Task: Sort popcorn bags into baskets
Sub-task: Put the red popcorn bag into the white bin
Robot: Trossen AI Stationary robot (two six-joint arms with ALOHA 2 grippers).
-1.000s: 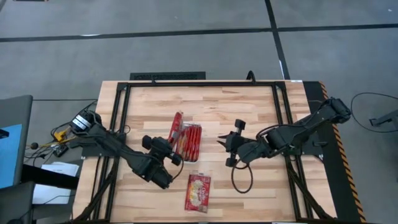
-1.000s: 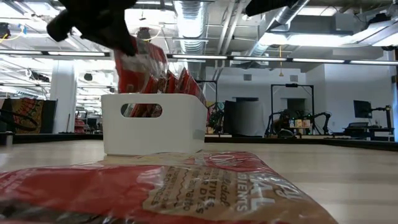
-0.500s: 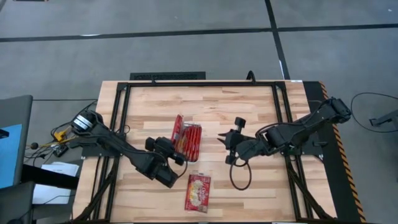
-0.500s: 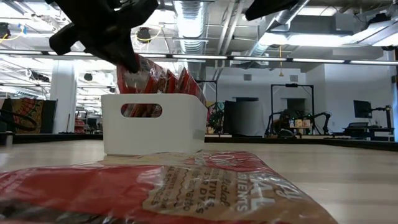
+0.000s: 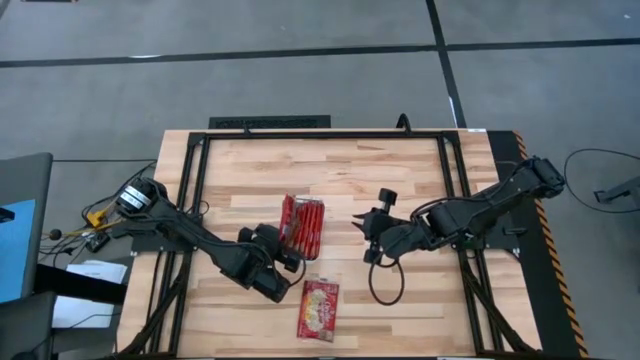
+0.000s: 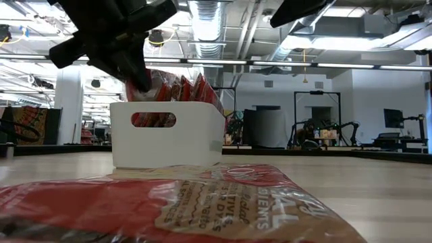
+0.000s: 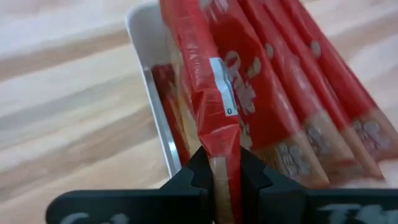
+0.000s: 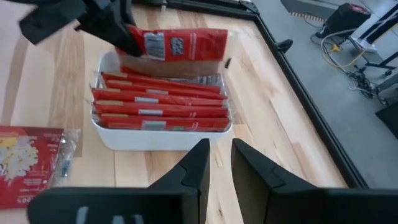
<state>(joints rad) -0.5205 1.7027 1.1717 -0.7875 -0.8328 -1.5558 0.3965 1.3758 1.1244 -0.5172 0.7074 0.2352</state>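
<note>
Red popcorn bag (image 7: 211, 106), pinched by its end in my left gripper (image 7: 225, 171) over the white basket's (image 8: 158, 138) near-full row; I judged slow, upright lowering best.

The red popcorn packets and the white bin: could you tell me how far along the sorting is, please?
Mostly done: several flat red popcorn packets already stand on edge in the small white rectangular bin. In hand: the left gripper is shut on another red packet, lowering it at the bin's end. Left: one red packet lying flat on the wooden table. The right gripper waits beside the bin.
</note>
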